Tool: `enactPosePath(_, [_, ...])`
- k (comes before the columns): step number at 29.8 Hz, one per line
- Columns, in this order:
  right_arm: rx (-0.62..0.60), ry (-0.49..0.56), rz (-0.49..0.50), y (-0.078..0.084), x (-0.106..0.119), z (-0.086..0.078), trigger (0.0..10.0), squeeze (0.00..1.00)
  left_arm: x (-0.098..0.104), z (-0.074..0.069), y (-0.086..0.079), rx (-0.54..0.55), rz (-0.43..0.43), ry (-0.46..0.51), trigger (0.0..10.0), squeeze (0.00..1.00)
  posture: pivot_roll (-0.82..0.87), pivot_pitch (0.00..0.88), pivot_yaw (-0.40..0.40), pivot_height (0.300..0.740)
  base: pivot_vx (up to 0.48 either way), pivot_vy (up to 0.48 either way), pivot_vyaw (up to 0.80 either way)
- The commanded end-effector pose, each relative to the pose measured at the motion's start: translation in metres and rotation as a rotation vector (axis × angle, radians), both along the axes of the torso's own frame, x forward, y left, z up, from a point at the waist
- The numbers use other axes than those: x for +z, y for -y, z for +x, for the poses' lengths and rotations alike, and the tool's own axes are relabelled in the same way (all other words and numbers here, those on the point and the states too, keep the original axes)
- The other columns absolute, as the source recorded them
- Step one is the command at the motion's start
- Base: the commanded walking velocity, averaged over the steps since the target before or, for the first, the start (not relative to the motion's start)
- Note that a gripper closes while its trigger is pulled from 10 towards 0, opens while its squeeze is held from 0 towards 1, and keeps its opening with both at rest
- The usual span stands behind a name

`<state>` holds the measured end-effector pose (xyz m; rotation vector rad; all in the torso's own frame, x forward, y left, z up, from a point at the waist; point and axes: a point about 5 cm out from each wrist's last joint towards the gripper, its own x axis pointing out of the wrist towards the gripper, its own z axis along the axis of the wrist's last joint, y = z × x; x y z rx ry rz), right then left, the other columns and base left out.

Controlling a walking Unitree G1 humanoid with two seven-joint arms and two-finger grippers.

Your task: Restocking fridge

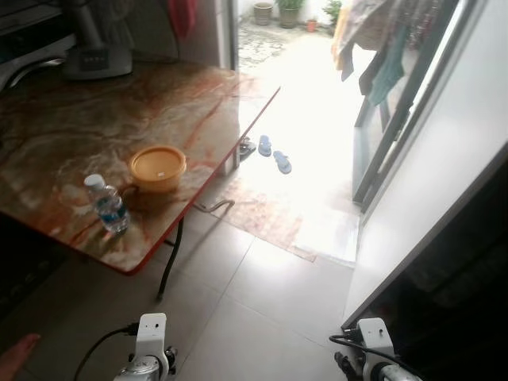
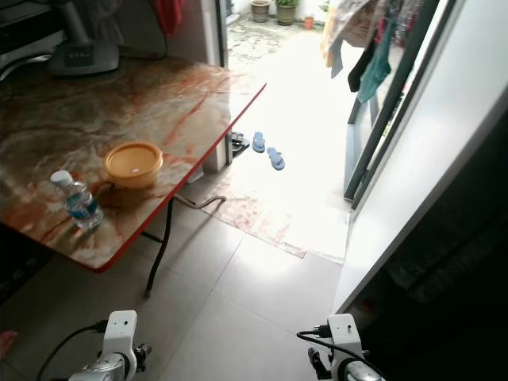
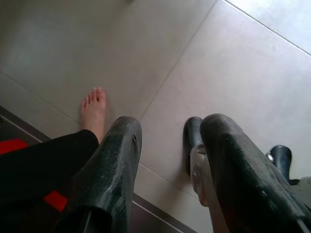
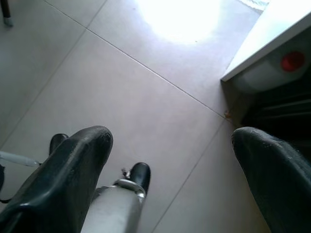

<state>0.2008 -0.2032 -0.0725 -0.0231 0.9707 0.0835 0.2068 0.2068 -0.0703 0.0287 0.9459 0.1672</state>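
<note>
Left wrist view: left gripper (image 3: 170,165) hangs low over the floor (image 3: 233,63), fingers parted, nothing between them. A person's bare foot (image 3: 94,108) stands just beside it. Right gripper (image 4: 170,170) also hangs over the floor, fingers spread wide, empty, beside the bottom corner of a white upright panel (image 4: 272,43).

Head views: both wrists sit at the bottom edge, idle. Bottle (image 1: 107,204) stands upright near the table's (image 1: 71,135) front edge, close to its near corner. Orange tub (image 1: 158,167) with lid on sits just behind it, nearer the right edge. Fan base (image 1: 95,55) at the far edge. White panel on the right, space behind it dark, contents not readable. Sandals (image 1: 274,155) lie on the floor beyond the table.

Risks, my read:
- Foot close to the left gripper: a step or arm swing could hit the person.
- Bottle near the edge: a clumsy approach could knock it off.
- Table leg could snag a foot while walking.
- Panel edge close to the right arm: turning could clip it.

Labels: bottle has a blue label, text too small to read. No other writing legible.
</note>
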Motion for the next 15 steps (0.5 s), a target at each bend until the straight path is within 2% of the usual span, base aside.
enactPosePath(1, [-0.039,-0.016,0.005,0.006,-0.004,-0.009,10.0,0.0,0.0,0.001,0.004,0.004,-0.004,0.025,10.0,0.0,-0.11,0.065,-0.027,0.74,0.0,0.0,0.0])
enactPosePath(6, [-0.054,-0.003,0.016,0.006,-0.005,-0.011,10.0,0.0,0.003,0.003,0.002,0.007,0.021,0.093,10.0,0.0,-0.12,0.076,-0.023,0.74,0.0,0.0,0.0])
enactPosePath(7, [-0.059,-0.008,0.014,0.006,-0.006,-0.014,10.0,0.0,0.006,0.005,0.001,0.006,0.05,0.154,10.0,0.0,-0.12,0.083,-0.019,0.74,0.0,0.0,0.0])
enactPosePath(8, [-0.059,-0.008,0.014,0.006,-0.006,-0.014,10.0,0.0,0.006,0.005,0.001,0.006,0.05,0.154,10.0,0.0,-0.12,0.083,-0.019,0.74,0.0,0.0,0.0])
enactPosePath(11, [-0.057,-0.029,0.012,0.006,-0.009,-0.019,10.0,0.0,0.01,0.005,-0.001,0.041,0.052,0.237,10.0,0.0,-0.1,0.09,-0.021,0.74,0.0,0.0,0.0])
enactPosePath(15, [-0.048,-0.039,0.012,0.005,-0.01,-0.022,10.0,0.0,0.011,0.004,-0.002,0.057,0.05,0.264,10.0,0.0,-0.09,0.091,-0.019,0.74,0.0,0.0,0.0])
